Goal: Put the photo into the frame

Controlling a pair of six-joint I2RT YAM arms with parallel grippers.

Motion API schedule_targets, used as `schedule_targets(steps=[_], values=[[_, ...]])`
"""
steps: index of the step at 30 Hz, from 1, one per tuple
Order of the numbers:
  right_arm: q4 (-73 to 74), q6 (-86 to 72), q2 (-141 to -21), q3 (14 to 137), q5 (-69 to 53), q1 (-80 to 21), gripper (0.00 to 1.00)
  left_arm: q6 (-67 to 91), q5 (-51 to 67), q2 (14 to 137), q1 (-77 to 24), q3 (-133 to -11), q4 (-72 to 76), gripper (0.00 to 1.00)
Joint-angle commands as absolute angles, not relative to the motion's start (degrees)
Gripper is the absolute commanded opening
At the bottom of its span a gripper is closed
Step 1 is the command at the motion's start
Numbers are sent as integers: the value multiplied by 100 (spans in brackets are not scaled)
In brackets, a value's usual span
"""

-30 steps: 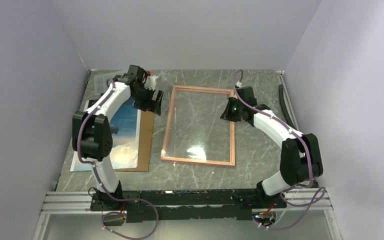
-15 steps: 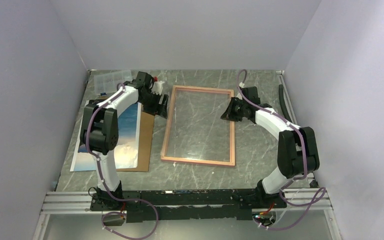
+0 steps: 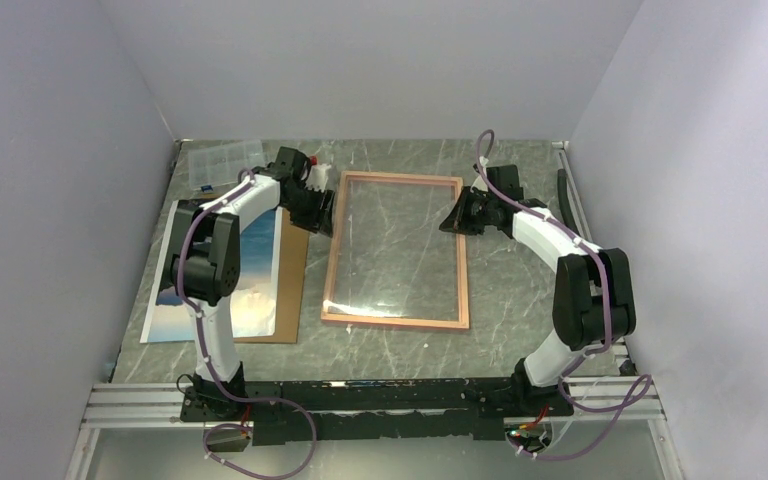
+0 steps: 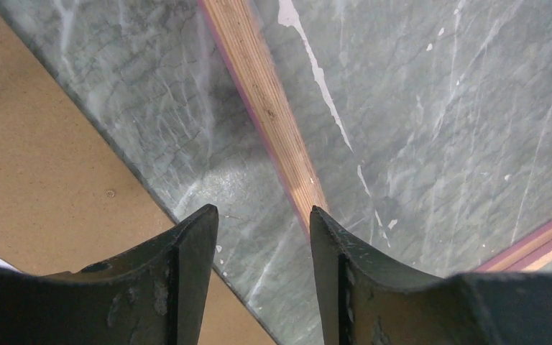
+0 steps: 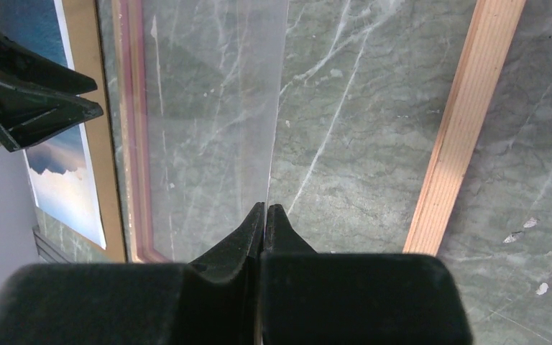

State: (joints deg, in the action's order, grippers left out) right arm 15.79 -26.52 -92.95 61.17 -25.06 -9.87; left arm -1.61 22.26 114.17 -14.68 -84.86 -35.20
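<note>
The frame point(image 3: 396, 322) lies tan side up in the middle of the table, a pink lip showing on its bars point(image 4: 273, 108) point(image 5: 460, 129). My right gripper point(image 3: 456, 219) point(image 5: 266, 205) is shut on the edge of the clear pane point(image 5: 208, 108), inside the frame's right bar. My left gripper point(image 3: 322, 212) point(image 4: 262, 210) is open over bare table, its right fingertip at the frame's left bar, nothing between the fingers. The photo point(image 3: 255, 270) point(image 5: 65, 165) lies picture up on the brown backing board point(image 3: 290, 290) point(image 4: 36, 144) at the left, partly under my left arm.
A clear plastic box point(image 3: 222, 160) sits at the back left corner. A black hose point(image 3: 567, 200) runs along the right wall. Grey walls close the table on three sides.
My left gripper came down and right to the frame's left bar, its jaws narrowing. My right gripper shifted slightly towards the back. The glare on the pane has shrunk.
</note>
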Motion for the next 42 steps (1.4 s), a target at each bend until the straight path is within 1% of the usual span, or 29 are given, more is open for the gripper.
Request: schedule_targets(steps=[1,4,7,12,20,28,34,42], values=[[1416,-2492,-9319,6344,-2768,-960,0,-45,2346,11513,-1476,-8383,-3318,53],[1351,-2512,-9288,6305,-2822,-962,0,-34,2348,11513,-1477,-8271,-3250,48],[1258,-2487,-9203,6269,-2926,-958,0,-50,2346,11552,-1477,-8245,-3247,44],[1206,-2446,-9174,6314,-3116,-959,0,-55,2353,11588,-1477,-8191,-3180,41],[1268,-2395,-9251,6451,-3182,-954,0,-66,2311,11602,-1477,-8078,-3110,40],[1516,-2270,-9426,6861,-3356,-949,0,-56,2318,11555,-1485,-8029,-3061,39],[1561,-2226,-9360,6824,-3279,-941,0,-78,2285,11501,-1485,-8013,-3059,38],[1517,-2265,-9344,6892,-3528,-913,0,-105,2225,11414,-1481,-7976,-3033,37]])
